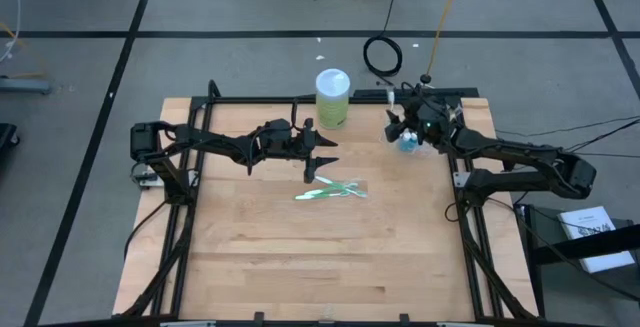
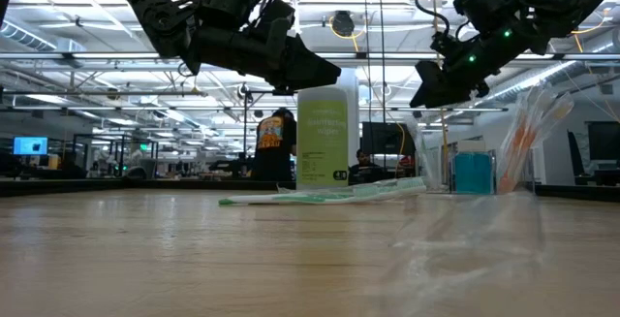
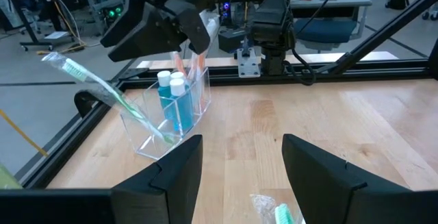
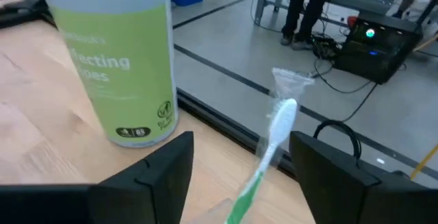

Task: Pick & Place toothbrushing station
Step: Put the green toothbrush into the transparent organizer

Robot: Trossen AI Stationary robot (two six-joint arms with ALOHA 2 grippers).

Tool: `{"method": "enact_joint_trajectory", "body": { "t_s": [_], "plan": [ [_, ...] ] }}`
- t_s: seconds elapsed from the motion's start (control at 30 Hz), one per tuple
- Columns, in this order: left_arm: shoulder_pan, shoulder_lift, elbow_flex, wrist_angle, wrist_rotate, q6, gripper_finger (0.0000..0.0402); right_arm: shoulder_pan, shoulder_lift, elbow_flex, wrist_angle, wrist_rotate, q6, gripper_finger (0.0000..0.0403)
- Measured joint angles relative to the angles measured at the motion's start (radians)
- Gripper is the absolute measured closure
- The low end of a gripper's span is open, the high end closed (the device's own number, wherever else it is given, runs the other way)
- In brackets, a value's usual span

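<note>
Cup [image 1: 408, 141] sits by the table's far right edge under the open right end effector [image 1: 398, 127].

You see even, bright light from the ceiling lamps [image 2: 87, 36] in the low view, with glare behind the arms. The surface [image 2: 194, 259] close to that camera is blurred. Shadows on it are soft in the high view. Both wrist views look slightly soft.
</note>
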Motion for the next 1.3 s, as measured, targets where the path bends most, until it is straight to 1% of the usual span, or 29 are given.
{"method": "enact_joint_trajectory", "body": {
  "t_s": [0.13, 0.23, 0.37, 0.43, 0.5, 0.57, 0.67, 0.73, 0.83, 0.93, 1.1, 1.3],
  "plan": [
    [0.000, 0.000, 0.000, -0.019, 0.001, 0.000, 0.0192, 0.018, 0.000, 0.000, 0.027, 0.000, -0.001, 0.0171],
    [-0.003, -0.011, 0.000, -0.087, 0.002, -0.036, 0.0192, 0.037, -0.012, 0.000, 0.022, -0.001, -0.006, 0.0175],
    [-0.029, -0.065, 0.033, -0.340, 0.001, -0.041, 0.0192, 0.065, -0.055, -0.001, 0.022, -0.001, -0.009, 0.0174],
    [-0.055, -0.078, 0.040, -0.472, 0.001, -0.012, 0.0192, 0.080, -0.083, -0.001, 0.025, -0.001, -0.009, 0.0175],
    [-0.088, -0.077, 0.041, -0.559, -0.019, 0.029, 0.0192, 0.092, -0.112, -0.001, 0.018, -0.002, -0.012, 0.0177],
    [-0.120, -0.074, 0.041, -0.616, -0.067, 0.068, 0.0192, 0.108, -0.133, -0.001, 0.023, -0.001, -0.012, 0.0179],
    [-0.162, -0.047, 0.042, -0.659, -0.162, 0.076, 0.0192, 0.128, -0.152, -0.001, 0.022, -0.002, -0.012, 0.0181],
    [-0.182, -0.029, 0.042, -0.659, -0.190, 0.058, 0.0192, 0.142, -0.156, -0.001, 0.020, -0.001, -0.012, 0.0181],
    [-0.209, -0.005, 0.042, -0.659, -0.184, 0.048, 0.0192, 0.162, -0.156, -0.001, 0.021, -0.002, -0.010, 0.0182],
    [-0.239, 0.027, 0.041, -0.716, -0.182, 0.039, 0.0192, 0.180, -0.156, -0.001, 0.023, -0.002, -0.009, 0.0183],
    [-0.283, 0.082, 0.041, -0.727, -0.184, -0.042, 0.0192, 0.207, -0.156, -0.001, 0.040, -0.002, -0.009, 0.0184],
    [-0.319, 0.148, 0.046, -0.720, -0.227, -0.106, 0.0193, 0.237, -0.156, -0.001, 0.065, -0.002, -0.009, 0.0184]
  ]
}}
